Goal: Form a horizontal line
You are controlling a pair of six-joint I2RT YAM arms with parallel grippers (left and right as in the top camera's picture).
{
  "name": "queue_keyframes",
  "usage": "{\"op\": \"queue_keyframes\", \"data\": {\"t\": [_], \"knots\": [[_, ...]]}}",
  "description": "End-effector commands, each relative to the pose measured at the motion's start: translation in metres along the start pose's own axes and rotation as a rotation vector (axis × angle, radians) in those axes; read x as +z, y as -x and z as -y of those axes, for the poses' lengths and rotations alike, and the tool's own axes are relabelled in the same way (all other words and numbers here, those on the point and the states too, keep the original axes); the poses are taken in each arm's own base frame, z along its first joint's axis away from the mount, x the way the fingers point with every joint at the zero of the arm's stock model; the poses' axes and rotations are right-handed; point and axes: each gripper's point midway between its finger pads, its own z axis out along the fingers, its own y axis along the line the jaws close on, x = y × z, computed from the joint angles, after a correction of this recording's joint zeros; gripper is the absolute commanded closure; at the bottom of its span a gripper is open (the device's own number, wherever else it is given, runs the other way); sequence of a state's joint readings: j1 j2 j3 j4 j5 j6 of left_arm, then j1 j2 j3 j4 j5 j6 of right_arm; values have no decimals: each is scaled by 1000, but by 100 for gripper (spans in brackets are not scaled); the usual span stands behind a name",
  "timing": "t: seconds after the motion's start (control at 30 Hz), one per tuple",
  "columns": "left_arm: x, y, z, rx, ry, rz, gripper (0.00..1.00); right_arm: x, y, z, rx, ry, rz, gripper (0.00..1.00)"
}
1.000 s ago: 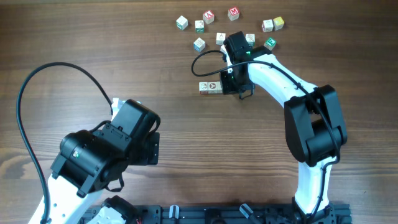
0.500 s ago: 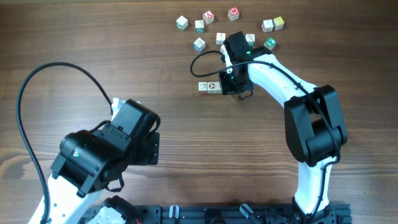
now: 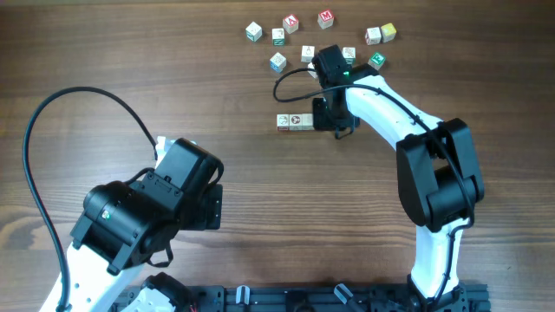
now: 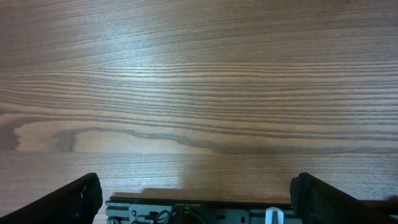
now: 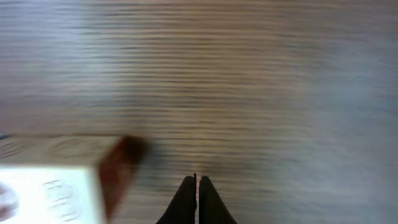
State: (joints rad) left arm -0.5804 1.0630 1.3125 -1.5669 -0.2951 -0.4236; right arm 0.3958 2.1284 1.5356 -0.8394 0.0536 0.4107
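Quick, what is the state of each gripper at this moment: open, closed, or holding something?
Left gripper: open, holding nothing.
Right gripper: closed, holding nothing, just beside the horizontal line.

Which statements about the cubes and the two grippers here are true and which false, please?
1. The right gripper is shut. True.
2. The left gripper holds a cube. False: it is open and empty, over bare table.
3. The horizontal line lies beside the right gripper. True.
4. Every cube is in the line. False: loose cubes lie scattered beyond it.
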Motion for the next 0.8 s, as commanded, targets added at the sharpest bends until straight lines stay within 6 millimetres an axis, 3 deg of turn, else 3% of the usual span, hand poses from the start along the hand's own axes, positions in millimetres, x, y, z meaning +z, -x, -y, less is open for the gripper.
{"op": "queue_keyframes", "data": {"t": [0.0,0.13,0.37,0.4,0.47,0.5,0.77], "knots": [[1,1,-3,-2,17,5,0,4,4,35,106,-194,47,95],[1,1,-3,-2,17,5,0,-12,9,48,110,-255,86,95],[1,1,-3,-2,17,5,0,-76,25,79,186,-264,200,92],[1,1,-3,-1,17,5,0,-87,27,84,202,-260,217,78],[1,1,-3,-1,17,5,0,-109,28,96,235,-249,251,35],[1,1,-3,-2,17,5,0,-119,28,101,248,-246,265,0],[1,1,-3,-2,17,5,0,-204,16,154,357,-228,398,0]]}}
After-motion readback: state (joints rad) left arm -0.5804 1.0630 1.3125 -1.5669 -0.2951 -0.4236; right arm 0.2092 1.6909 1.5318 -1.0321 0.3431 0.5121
